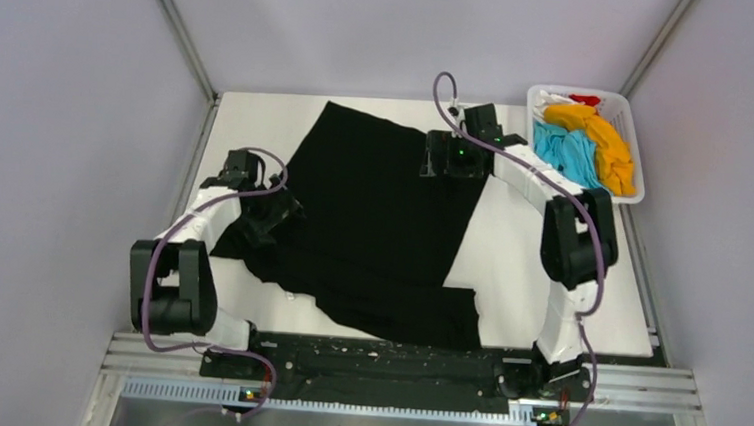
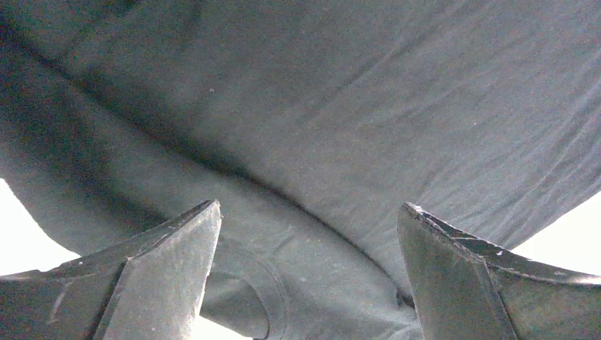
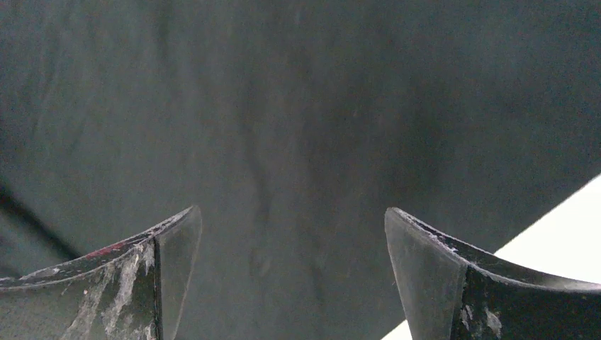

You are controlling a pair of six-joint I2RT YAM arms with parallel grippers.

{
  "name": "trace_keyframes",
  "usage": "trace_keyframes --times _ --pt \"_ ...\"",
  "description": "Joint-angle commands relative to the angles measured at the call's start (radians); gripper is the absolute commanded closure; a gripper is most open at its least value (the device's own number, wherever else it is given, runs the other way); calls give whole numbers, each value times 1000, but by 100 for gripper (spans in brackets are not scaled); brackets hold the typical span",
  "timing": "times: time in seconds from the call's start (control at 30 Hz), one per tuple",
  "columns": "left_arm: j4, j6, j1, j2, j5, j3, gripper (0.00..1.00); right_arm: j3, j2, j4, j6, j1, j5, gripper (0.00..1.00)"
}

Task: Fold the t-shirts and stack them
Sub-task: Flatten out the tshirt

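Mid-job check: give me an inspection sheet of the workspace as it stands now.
Surface: white table, largely covered by cloth.
Job's things: black t-shirt spread on the table, near edge rumpled; orange shirt, sky-blue shirt, white shirt and red shirt heaped in the basket at the far right corner.
Clutter: nothing seen.
Grippers: left gripper open over the black t-shirt's left side; right gripper open over its far right part.
Cables: left arm's cable and right arm's cable hang in loose loops.
Surroundings: plain walls; metal rail at the near edge.
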Motion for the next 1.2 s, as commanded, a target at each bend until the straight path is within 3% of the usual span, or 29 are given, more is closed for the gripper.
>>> trace_keyframes --times 0.0,0.13,0.27,0.43,0.6,0.73,0.8,0.97,1.07,1.17 --pt "116 -31 0 100 63 -17 1 197 182 76 -53 10 82 1" --pt "163 -35 1 233 32 65 1 242 264 99 -50 11 119 1" --pt "129 -17 -9 409 -14 245 3 175 262 102 -34 10 143 1" --pt "90 -2 -48 638 6 540 3 -96 136 150 10 11 128 1" --pt "59 3 -157 883 91 868 3 -389 -36 158 64 36 31 2" --pt "58 -23 -216 1092 202 1253 1 -532 -151 146 93 123 -24 1" --pt "133 -47 -237 1177 220 1384 1 -554 -177 148 93 164 -53 2" --pt "666 -289 -260 1281 391 1402 1 -510 -185 233 63 196 -125 1" --pt "703 -322 -273 1351 423 1535 1 -442 -176 234 51 196 -110 1" --pt "689 -270 -270 1291 413 1496 1 -405 -196 194 27 196 -18 1"
